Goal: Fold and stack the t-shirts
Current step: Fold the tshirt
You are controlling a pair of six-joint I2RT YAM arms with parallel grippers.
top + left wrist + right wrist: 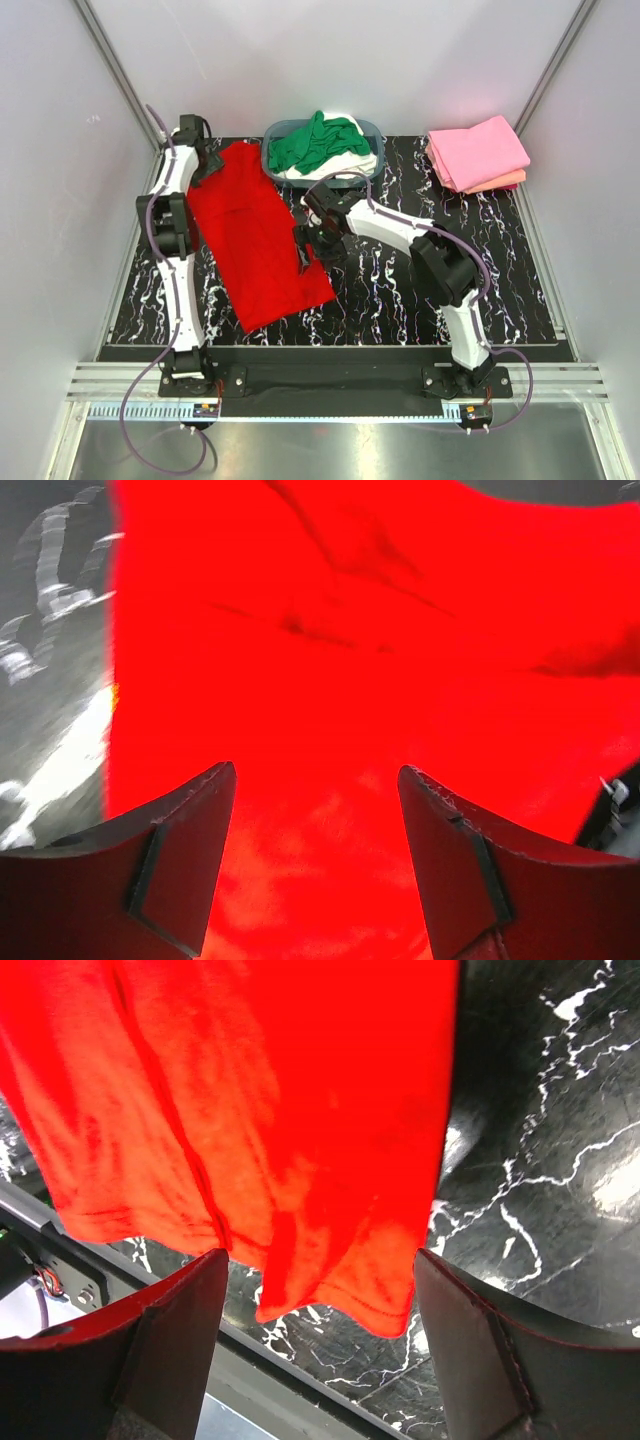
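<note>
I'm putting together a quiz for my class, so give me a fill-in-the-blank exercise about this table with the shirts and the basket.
1. The spread-out shirt on the table is ____.
2. The top shirt in the basket is ____.
3. The pink stack sits at the table's far ____ corner.
4. The left gripper and right gripper are both ____.
Missing words: red; green; right; open.
</note>
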